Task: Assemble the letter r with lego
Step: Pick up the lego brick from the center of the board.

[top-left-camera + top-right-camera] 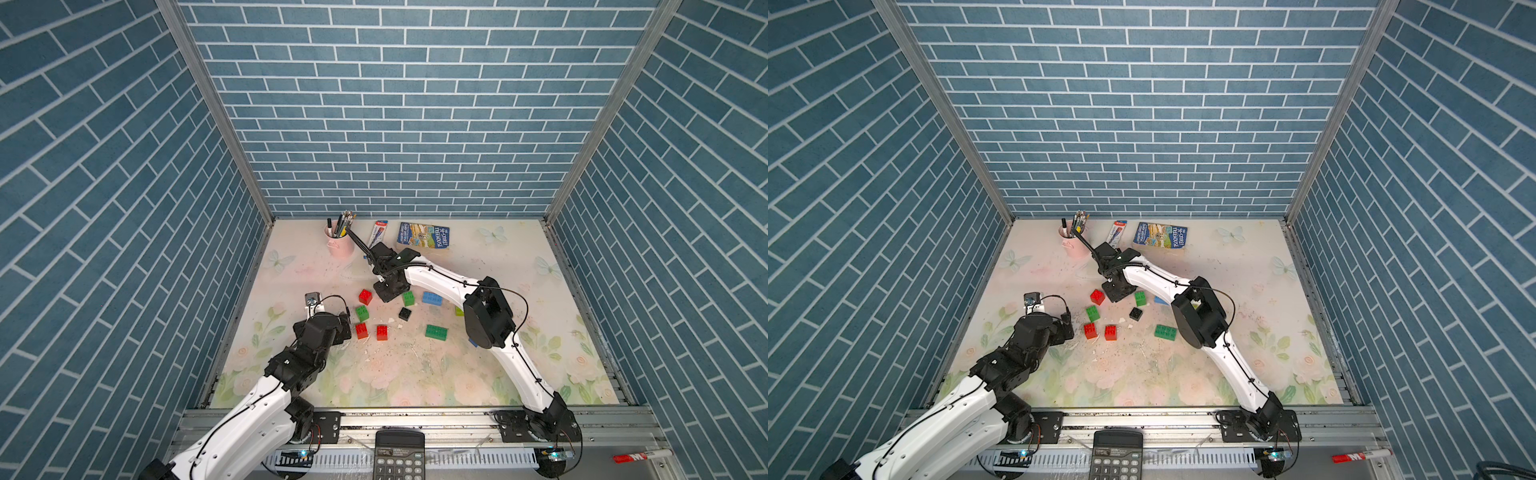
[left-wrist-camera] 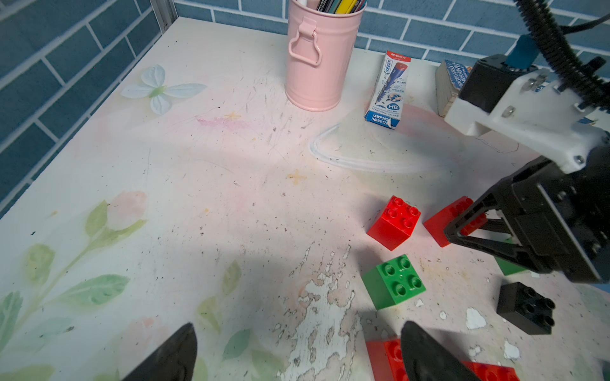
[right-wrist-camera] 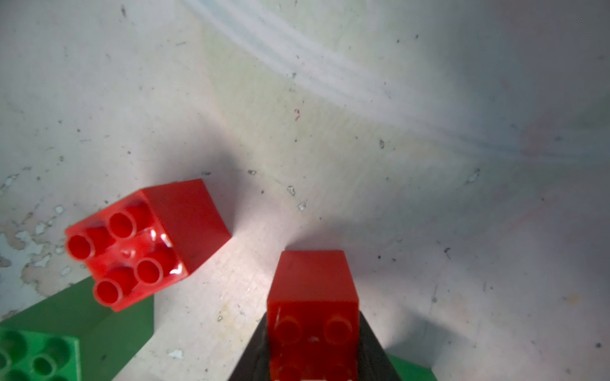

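Early stage. My right gripper (image 1: 384,293) is pinched on a red brick (image 3: 313,287) near the middle of the table (image 1: 478,374), just beside a loose red square brick (image 3: 145,244). My left gripper (image 2: 297,349) hangs spread and empty. The green bricks (image 2: 392,280), black brick (image 2: 525,306) and blue brick (image 1: 432,298) lie scattered singly. I judge that no part of the r is joined yet.

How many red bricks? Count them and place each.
4. One red brick beside the right gripper; second red brick clamped in its fingers; third red brick and fourth red brick by the left gripper. Arms may hide others.
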Robot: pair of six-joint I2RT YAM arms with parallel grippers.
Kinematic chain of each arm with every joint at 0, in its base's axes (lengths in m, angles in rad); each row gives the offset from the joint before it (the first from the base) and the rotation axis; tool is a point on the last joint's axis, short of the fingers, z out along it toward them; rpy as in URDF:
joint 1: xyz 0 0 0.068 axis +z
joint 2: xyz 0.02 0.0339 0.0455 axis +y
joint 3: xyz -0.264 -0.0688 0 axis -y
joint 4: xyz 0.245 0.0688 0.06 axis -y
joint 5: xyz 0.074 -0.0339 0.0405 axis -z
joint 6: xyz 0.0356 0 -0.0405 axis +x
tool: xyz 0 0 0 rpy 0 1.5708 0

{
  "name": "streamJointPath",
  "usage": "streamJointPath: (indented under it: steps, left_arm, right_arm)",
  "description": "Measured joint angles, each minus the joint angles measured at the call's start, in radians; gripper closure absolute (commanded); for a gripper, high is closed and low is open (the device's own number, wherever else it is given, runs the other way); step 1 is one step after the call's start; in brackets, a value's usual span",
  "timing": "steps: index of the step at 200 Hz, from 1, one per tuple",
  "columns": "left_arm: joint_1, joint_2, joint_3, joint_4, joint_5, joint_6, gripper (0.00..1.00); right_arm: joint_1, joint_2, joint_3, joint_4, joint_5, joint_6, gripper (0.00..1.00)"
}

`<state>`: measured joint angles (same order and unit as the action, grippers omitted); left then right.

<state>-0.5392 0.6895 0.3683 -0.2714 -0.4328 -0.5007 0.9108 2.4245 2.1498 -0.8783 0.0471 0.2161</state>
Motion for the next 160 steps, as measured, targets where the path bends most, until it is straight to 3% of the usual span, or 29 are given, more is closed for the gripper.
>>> streamJointPath:
  steps: [60, 160]
  left_arm:
    - [0.000, 0.005, 0.000, 0.000, 0.000, 0.006, 0.03]
    - [0.000, 0.014, 0.000, 0.039, 0.057, 0.030, 0.00]
  right_arm:
    - [0.000, -0.021, -0.010, 0.004, 0.082, 0.045, 0.84]
    - [0.000, -0.254, -0.182, 0.028, 0.180, 0.180, 0.88]
